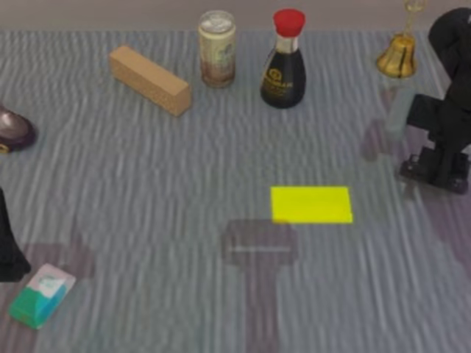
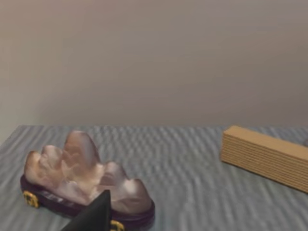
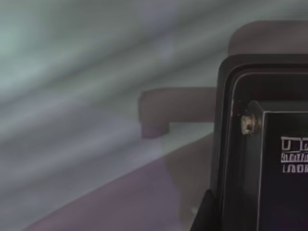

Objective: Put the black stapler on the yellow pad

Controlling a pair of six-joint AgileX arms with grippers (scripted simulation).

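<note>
Black stapler (image 3: 269,159) in right gripper (image 1: 434,168) jaws' pinch, right of yellow pad (image 1: 311,204); left jaws' state untellable.

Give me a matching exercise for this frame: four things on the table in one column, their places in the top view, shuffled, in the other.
Things:
1. yellow pad
2. wooden block
3. golden bell
4. green and white box

Places:
A. far right, near the right arm
B. near left corner
C. far side, left of the can
D. right of centre

Pairs: 1-D, 2-C, 3-A, 4-B
</note>
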